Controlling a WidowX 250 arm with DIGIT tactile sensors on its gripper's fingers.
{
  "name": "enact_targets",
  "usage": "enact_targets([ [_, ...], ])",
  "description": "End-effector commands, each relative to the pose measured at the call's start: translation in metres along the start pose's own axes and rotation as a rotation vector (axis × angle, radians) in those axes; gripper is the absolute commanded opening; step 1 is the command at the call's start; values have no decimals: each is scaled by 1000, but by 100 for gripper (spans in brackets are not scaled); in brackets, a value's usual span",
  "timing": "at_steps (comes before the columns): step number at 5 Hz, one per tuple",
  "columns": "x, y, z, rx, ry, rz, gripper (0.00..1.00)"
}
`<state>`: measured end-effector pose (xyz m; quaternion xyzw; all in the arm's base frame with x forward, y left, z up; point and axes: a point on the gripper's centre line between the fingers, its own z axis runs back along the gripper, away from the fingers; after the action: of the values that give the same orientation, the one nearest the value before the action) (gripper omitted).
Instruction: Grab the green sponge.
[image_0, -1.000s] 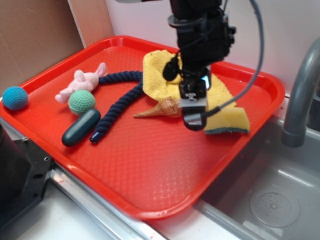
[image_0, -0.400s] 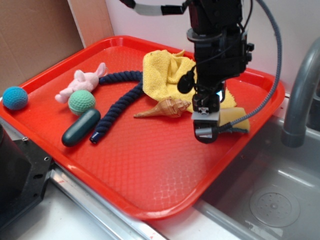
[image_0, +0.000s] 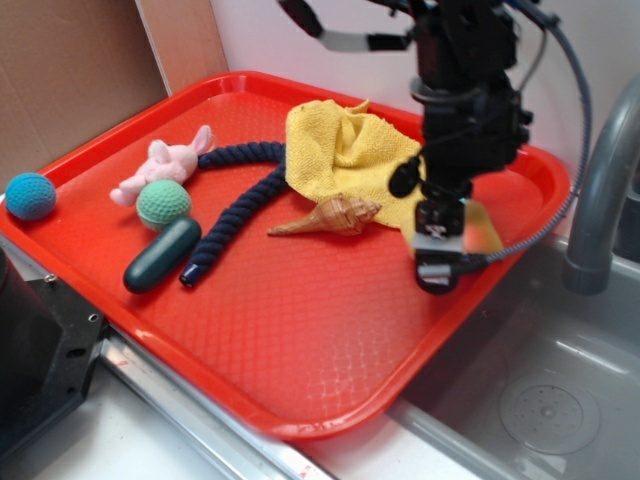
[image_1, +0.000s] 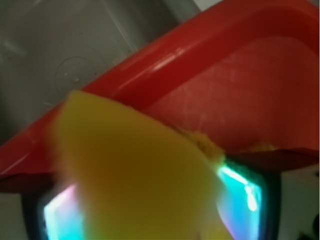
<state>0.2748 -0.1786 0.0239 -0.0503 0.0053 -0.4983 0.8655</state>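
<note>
The black robot claw (image_0: 438, 262) pinched the small yellow foam sponge (image_0: 484, 228) over the right edge of the shiny red plastic tray (image_0: 300, 330). It was best to squeeze firmly and lift slowly.

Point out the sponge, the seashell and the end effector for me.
sponge (image_0: 484, 228): exterior view, yellow foam edge showing beside the arm.
seashell (image_0: 335, 215): exterior view, middle of the body.
end effector (image_0: 437, 262): exterior view, fingertip end above the tray.
</note>
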Motion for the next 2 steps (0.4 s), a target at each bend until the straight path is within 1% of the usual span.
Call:
enact_targets([
  [1, 18, -14, 11, 38, -45, -32, 0],
  [2, 17, -18, 21, 55, -52, -40, 0],
])
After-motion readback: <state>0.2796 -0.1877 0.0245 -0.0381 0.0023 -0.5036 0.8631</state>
